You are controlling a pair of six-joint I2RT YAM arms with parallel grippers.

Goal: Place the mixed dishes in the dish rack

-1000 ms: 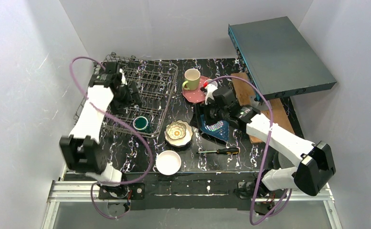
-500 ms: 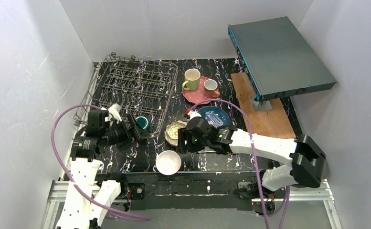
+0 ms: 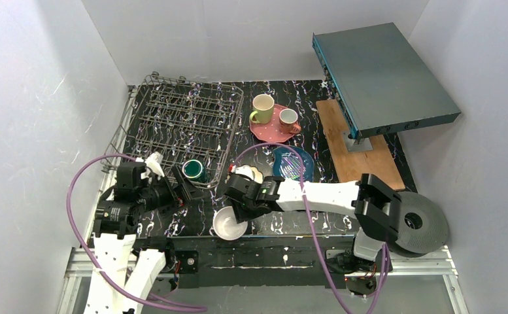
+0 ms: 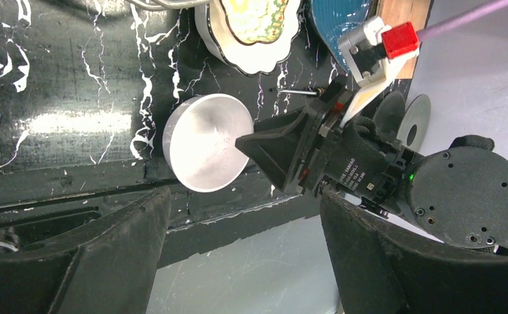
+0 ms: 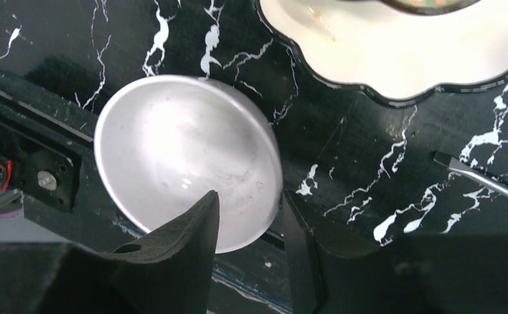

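At the near edge of the worktop [image 3: 284, 219], 6 o'clock of the floral cream bowl [image 5: 401, 46]: white bowl [image 3: 229, 224], right at the lip. Astride its rim, right pincer [image 5: 251, 203] half-open, one finger inside, one outside. At 9 o'clock, left pincer [image 3: 189, 185], wide, holding nothing; bare worktop between.

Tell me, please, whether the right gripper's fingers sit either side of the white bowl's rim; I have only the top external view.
Observer: Yes. On the right wrist camera the right gripper has one finger over the inside of the white bowl and one outside its rim, jaws apart.
Operator: I cannot make out the screwdriver; where is it?
Observer: The screwdriver lies beside the floral cream bowl, apart from the white bowl.
Operator: Is the left gripper carrying anything?
Observer: No; the left gripper is open with nothing held between its fingers.
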